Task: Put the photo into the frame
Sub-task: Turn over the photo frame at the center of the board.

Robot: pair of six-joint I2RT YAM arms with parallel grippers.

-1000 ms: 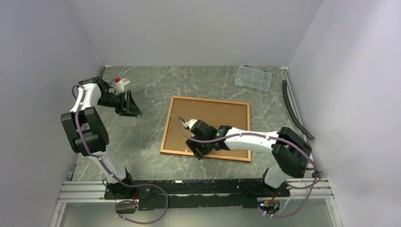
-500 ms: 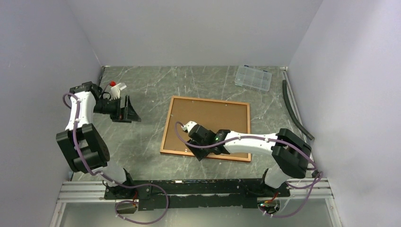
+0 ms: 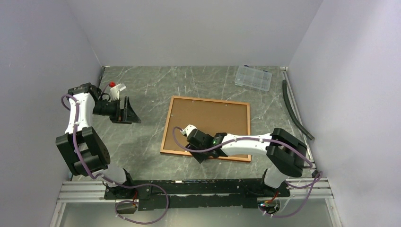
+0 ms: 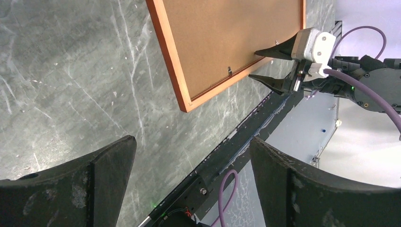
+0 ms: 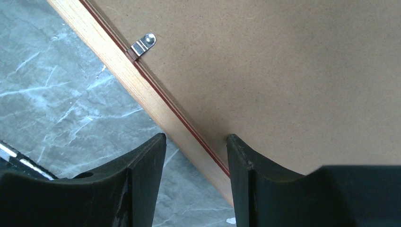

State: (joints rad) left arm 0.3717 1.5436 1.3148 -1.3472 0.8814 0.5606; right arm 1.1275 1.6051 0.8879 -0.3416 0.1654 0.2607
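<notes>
Above the grey-green marbled tabletop [image 3: 142, 137], the left gripper [image 3: 132, 112] is gaping empty; the right gripper [image 5: 195, 138], half-open, is straddling the frame's [image 3: 208, 118] edge.

Top cam: high behind my bases, looking down on whole desk [image 3: 142, 142]. L wrist cam looks across desk from afar at frame [image 4: 168, 53]; R wrist cam close over same near edge.

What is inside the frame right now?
A brown backing board fills the frame, with a small metal clip over its edge. Whatever lies under the board is covered, so the photo cannot be seen.
</notes>
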